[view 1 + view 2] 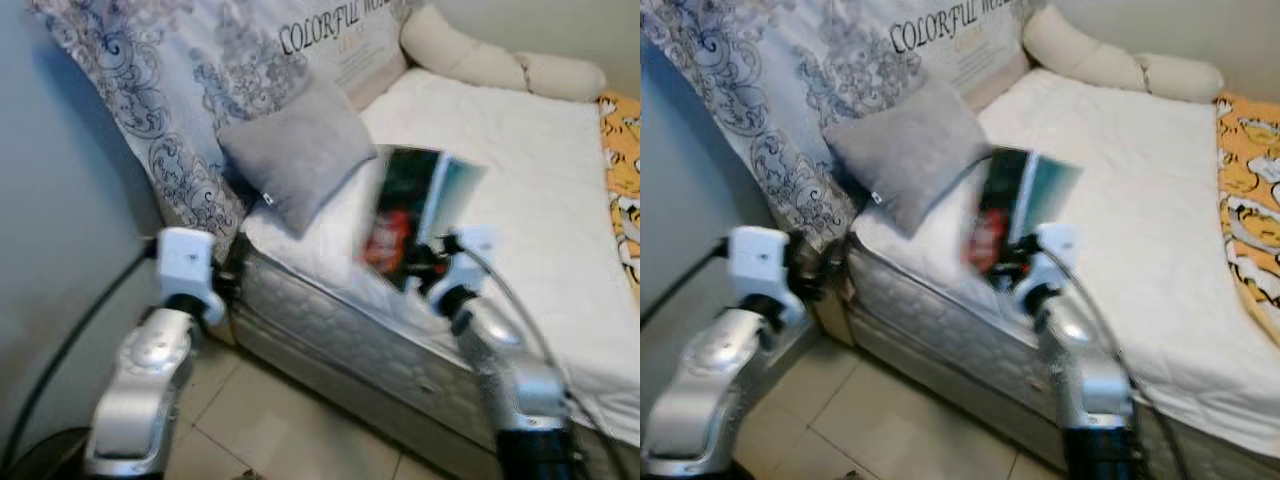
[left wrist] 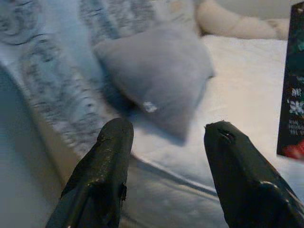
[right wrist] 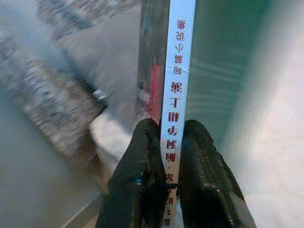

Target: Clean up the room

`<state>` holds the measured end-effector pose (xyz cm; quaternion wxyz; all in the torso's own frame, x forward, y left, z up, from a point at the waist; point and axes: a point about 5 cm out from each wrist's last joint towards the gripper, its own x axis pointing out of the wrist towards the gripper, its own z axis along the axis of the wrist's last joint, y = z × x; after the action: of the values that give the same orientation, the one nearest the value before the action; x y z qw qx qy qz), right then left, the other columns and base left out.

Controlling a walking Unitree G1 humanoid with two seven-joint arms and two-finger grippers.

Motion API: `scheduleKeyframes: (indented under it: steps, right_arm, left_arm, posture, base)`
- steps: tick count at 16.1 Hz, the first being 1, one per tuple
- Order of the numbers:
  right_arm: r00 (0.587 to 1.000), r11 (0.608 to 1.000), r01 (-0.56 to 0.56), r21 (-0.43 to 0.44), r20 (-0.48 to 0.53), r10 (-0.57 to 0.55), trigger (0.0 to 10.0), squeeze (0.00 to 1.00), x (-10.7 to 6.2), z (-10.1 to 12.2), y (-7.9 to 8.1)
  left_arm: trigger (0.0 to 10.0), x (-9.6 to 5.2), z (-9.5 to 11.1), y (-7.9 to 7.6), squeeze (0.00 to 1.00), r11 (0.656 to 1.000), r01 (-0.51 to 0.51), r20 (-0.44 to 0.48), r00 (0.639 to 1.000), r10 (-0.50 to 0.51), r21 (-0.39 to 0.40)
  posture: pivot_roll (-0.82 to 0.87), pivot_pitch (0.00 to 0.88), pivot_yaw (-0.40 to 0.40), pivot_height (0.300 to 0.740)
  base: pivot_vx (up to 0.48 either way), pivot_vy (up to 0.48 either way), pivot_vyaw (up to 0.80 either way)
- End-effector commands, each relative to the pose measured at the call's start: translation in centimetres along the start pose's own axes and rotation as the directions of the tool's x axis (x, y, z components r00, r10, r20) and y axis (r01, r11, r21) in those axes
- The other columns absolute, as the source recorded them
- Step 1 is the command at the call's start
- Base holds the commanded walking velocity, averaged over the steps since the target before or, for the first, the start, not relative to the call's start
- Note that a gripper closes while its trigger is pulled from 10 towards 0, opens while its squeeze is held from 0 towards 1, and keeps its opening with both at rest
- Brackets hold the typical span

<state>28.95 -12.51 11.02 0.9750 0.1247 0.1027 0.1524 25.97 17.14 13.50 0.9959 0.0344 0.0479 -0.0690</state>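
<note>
R gripper (image 3: pixel 173 142) pinches book (image 1: pixel 415 215) by its spine, upright over bed (image 1: pixel 520 170), prob. to carry it off; L gripper (image 2: pixel 166 137) gapes empty nr grey pillow (image 1: pixel 295 150).

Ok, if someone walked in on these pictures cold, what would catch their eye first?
Probably the book held upright over the near edge of the bed, its white spine pinched in the right claw. Next, the grey pillow leaning against the patterned cover at the head of the bed. The left claw hangs open near the bed's corner, holding nothing.
</note>
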Motion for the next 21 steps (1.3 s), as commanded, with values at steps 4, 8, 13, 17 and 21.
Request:
scheduleKeyframes:
  steps: [4,8,13,17,21]
  right_arm:
    - [0.999,0.997,-0.029,-0.07,0.032,0.031,10.0,0.0,0.19,1.23,0.15]
    - [0.998,0.996,-0.038,-0.077,0.039,0.041,10.0,0.0,0.43,1.34,0.48]
    - [0.998,0.997,-0.017,-0.069,0.052,0.021,10.0,0.0,0.46,1.53,0.03]
    - [0.998,0.997,-0.02,-0.073,0.05,0.024,10.0,0.0,0.59,1.47,0.09]
    - [0.999,0.998,-0.011,-0.056,0.045,0.013,10.0,0.0,0.96,1.48,0.03]
  left_arm:
    - [10.0,0.24,0.46,-0.74,0.31,0.999,0.033,0.018,0.999,-0.033,-0.007]
    - [10.0,0.39,0.61,-0.7,0.31,0.999,0.039,0.021,0.999,-0.039,-0.007]
    - [10.0,0.66,0.72,-0.72,0.31,0.999,0.043,0.024,0.999,-0.043,-0.006]
    - [10.0,0.78,0.82,-0.61,0.31,0.999,0.043,0.026,0.999,-0.043,-0.004]
    - [10.0,0.76,0.88,-0.61,0.31,0.999,0.047,0.025,0.999,-0.047,0.006]
  posture:
    - [0.03,0.0,-0.017,0.74]
    - [0.03,0.0,-0.011,0.74]
    - [0.03,0.0,-0.006,0.74]
    - [0.03,0.0,-0.004,0.74]
    - [0.04,0.0,0.003,0.74]
  base:
    - [0.334,0.0,0.0]
    - [0.347,0.0,0.5]
    - [0.368,0.0,0.0]
    - [0.368,0.0,0.0]
    - [0.368,0.0,-0.11]
